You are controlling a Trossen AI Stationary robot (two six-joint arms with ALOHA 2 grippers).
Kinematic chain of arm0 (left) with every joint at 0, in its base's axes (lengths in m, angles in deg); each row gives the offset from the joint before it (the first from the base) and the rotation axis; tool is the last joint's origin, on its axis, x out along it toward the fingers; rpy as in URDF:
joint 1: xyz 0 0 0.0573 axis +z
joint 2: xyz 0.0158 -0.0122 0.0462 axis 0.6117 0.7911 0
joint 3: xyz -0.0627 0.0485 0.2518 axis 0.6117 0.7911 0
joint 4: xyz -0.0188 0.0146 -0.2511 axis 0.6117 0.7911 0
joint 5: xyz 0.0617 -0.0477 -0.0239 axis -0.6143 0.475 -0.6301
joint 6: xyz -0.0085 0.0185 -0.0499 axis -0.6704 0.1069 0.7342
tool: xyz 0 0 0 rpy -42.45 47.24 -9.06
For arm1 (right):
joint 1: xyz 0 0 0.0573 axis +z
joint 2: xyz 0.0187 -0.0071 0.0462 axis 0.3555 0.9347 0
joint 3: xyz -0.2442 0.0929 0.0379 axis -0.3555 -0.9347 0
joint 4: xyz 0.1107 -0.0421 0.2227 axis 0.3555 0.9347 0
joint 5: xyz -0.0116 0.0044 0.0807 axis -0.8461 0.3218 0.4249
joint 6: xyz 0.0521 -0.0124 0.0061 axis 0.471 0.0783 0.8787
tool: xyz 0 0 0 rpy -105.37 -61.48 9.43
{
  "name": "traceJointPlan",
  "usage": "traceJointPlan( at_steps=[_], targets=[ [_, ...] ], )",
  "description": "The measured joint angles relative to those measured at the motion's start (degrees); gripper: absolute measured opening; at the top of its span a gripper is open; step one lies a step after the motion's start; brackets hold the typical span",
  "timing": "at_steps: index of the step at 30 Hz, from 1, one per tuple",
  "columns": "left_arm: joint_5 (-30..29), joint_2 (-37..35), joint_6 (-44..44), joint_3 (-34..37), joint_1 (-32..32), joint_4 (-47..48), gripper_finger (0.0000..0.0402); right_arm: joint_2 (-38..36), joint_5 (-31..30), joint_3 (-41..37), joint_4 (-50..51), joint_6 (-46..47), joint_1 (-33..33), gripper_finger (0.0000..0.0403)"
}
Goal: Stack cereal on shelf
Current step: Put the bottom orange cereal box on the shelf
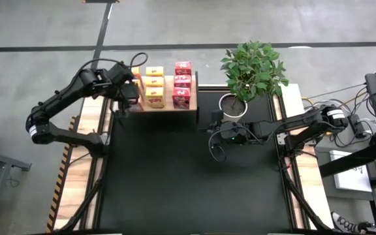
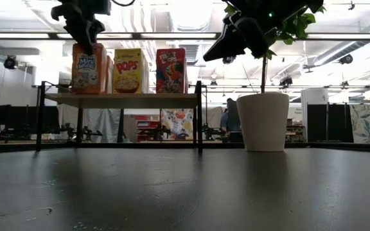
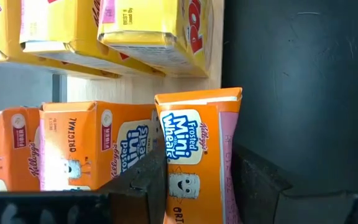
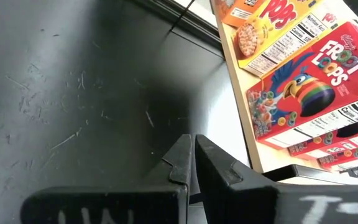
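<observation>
The shelf (image 1: 168, 106) is a light wooden board on a black frame at the table's far side. On it stand yellow cereal boxes (image 1: 153, 85) and red ones (image 1: 182, 85). Orange boxes (image 3: 73, 149) stand at its left end. My left gripper (image 1: 130, 93) hangs over that end, shut on one orange Mini Wheats box (image 3: 197, 143). In the low view an orange box (image 2: 87, 67) stands on the shelf board (image 2: 124, 99), right under this gripper (image 2: 85, 32). My right gripper (image 4: 191, 165) is shut with nothing in it, above the table beside the plant pot (image 1: 232, 104). My left gripper pinches the orange box between its two fingers, one finger (image 3: 143, 180) on each of two opposite faces (image 3: 166, 186). The fingers come slanting down from above and lie along the box. The box's far end (image 3: 197, 96) is over the shelf board's edge; whether it rests there I cannot tell.
A white pot with a leafy green plant (image 1: 253, 65) stands to the right of the shelf, close to my right arm. The black table top (image 1: 188, 176) stretches toward the near edge. Pale wooden strips run along both sides of the table.
</observation>
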Motion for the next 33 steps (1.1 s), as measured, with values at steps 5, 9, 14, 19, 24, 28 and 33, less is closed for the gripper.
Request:
traceJointPlan(
  at_steps=[5, 9, 14, 19, 24, 28, 33],
  targets=[
    [-0.4, -0.2, -0.2, 0.1, 0.0, -1.0, 0.0137, 0.0, 0.0, 0.0, 0.0, 0.2, -0.3, 0.0012],
    [-1.3, -0.2, -0.5, 0.2, 0.1, -1.2, 0.0154, 0.0, 0.0, 0.0, 0.0, 0.2, -0.3, 0.0012],
    [-4.7, -0.1, -0.7, 0.3, 0.1, -1.2, 0.0176, 0.0, 0.0, 0.0, 0.0, 0.4, -0.3, 0.0012],
    [-7.2, -0.1, -1.1, 0.3, 0.1, -1.2, 0.0188, 0.0, 0.0, 0.0, 0.0, 0.4, -0.3, 0.0012],
    [-6.1, -0.1, -0.5, 0.3, 0.1, -1.2, 0.0190, 0.0, 0.0, 0.0, 0.0, 0.5, -0.3, 0.0012],
    [-3.7, -0.1, 0.0, 0.3, 0.0, -1.2, 0.0190, 0.0, 0.0, 0.0, 0.0, 0.6, -0.3, 0.0012],
    [-3.6, -0.1, 0.9, 0.3, 0.0, -1.2, 0.0190, 0.0, 0.0, 0.0, 0.0, 0.7, -0.3, 0.0012]
  ],
)
